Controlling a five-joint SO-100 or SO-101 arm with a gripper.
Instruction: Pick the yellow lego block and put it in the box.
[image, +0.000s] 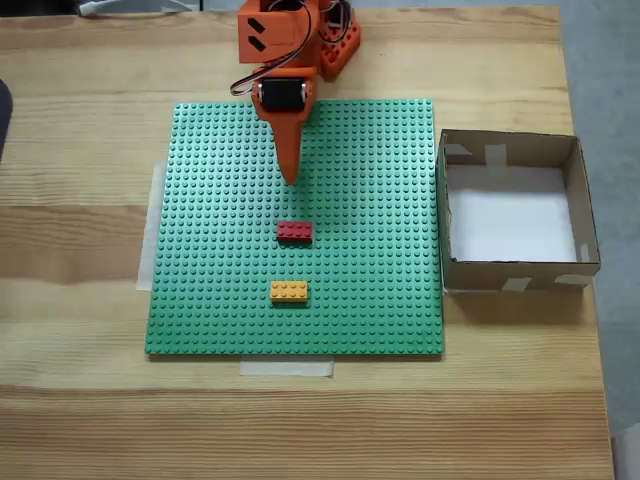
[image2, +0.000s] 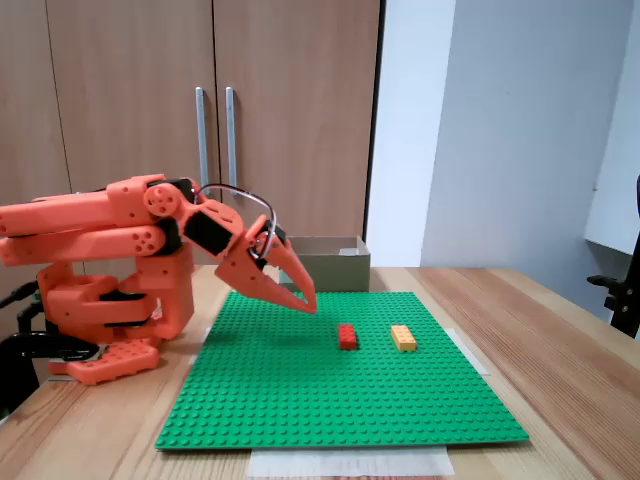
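Observation:
The yellow lego block (image: 289, 291) lies flat on the green studded baseplate (image: 220, 250), towards its near edge. In the side-on fixed view the yellow lego block (image2: 403, 338) lies right of a red brick (image2: 348, 336). My orange gripper (image: 291, 180) hangs over the baseplate's far half, its jaws closed to a point with nothing between them. The gripper (image2: 308, 305) tip is low, apart from both bricks, with the red brick (image: 294, 231) between it and the yellow one. The cardboard box (image: 500, 270) stands open and empty beside the plate's right edge.
The arm's base (image: 335, 45) sits at the table's far edge. The box (image2: 330, 268) stands behind the baseplate (image2: 300, 390) in the side-on view. Pale tape (image: 286, 368) holds the plate to the wooden table. The table's right edge (image: 598, 330) runs close past the box.

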